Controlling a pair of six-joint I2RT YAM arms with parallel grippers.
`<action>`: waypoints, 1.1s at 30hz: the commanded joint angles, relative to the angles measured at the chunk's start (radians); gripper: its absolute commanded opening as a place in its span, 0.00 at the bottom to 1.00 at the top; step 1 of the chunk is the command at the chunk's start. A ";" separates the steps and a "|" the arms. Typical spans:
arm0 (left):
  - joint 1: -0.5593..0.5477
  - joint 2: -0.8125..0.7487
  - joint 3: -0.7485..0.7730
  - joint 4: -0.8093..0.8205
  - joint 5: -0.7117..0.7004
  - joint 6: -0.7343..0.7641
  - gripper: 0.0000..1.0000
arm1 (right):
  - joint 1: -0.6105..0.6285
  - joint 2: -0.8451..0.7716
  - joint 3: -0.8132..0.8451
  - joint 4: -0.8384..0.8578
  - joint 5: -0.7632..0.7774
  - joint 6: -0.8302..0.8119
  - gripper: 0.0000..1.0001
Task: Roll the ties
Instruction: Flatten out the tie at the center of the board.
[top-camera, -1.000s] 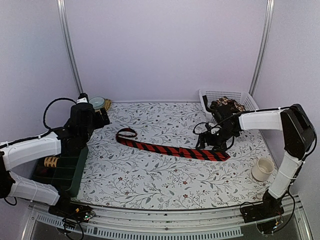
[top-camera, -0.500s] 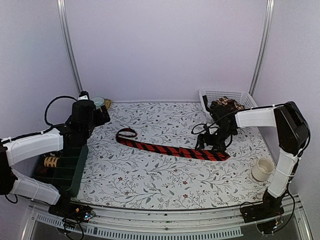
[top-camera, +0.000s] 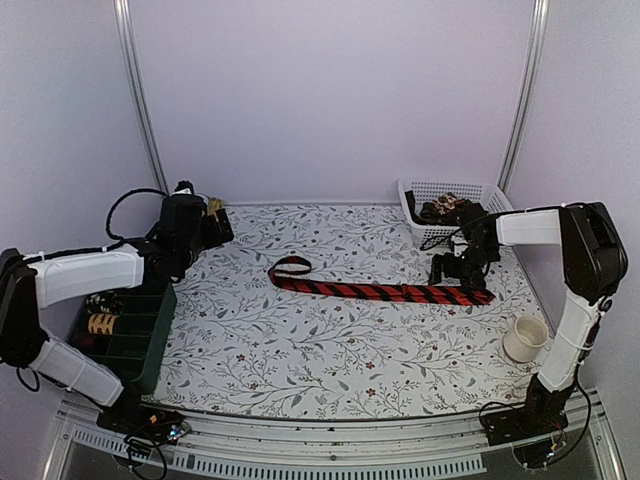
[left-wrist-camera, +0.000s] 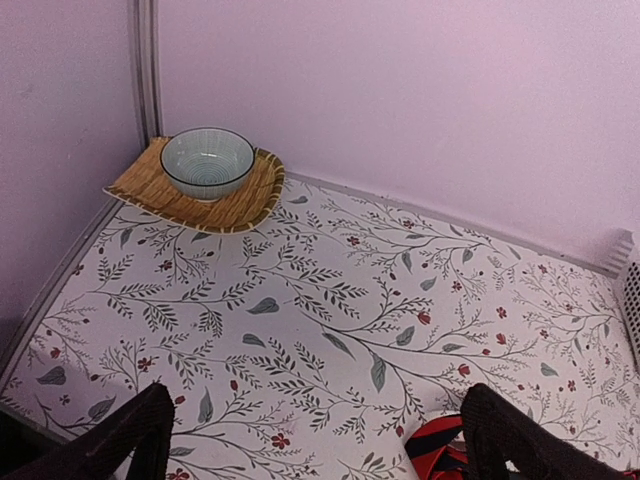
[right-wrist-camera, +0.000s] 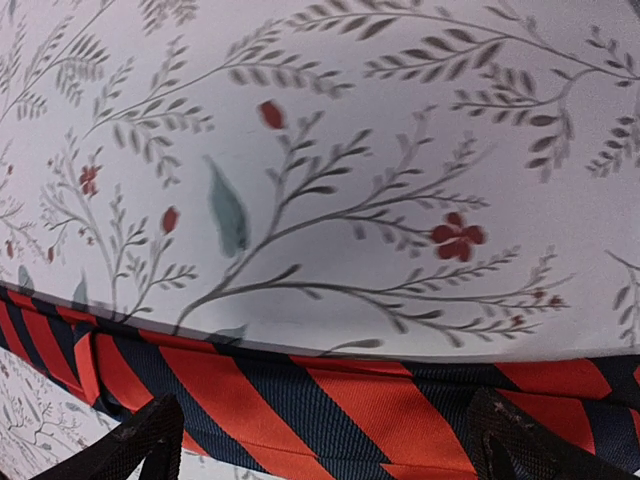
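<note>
Necktie (top-camera: 385, 291), red-striped, lies straight on the counter (top-camera: 300, 350) — laid out for rolling, we reckon; right jaws spread above its end, left jaws spread too, well apart.

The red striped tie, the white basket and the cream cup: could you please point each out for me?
red striped tie (top-camera: 388, 292): top external view, middle of the flat strip.
white basket (top-camera: 432, 186): top external view, its back rim.
cream cup (top-camera: 520, 348): top external view, its outer wall.

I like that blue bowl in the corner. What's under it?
A woven straw mat lies under the bowl, on the flowery table. The bowl covers the mat's middle, so that part cannot be seen.
</note>
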 joint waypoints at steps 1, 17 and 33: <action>0.009 0.041 0.037 0.027 0.070 -0.024 1.00 | -0.057 0.040 -0.022 -0.116 0.127 -0.004 1.00; -0.092 0.317 0.293 0.057 0.250 0.251 1.00 | 0.013 -0.206 0.004 0.014 -0.025 0.005 1.00; -0.233 0.748 0.658 -0.098 0.224 0.485 1.00 | 0.090 -0.200 -0.140 0.283 -0.151 0.100 1.00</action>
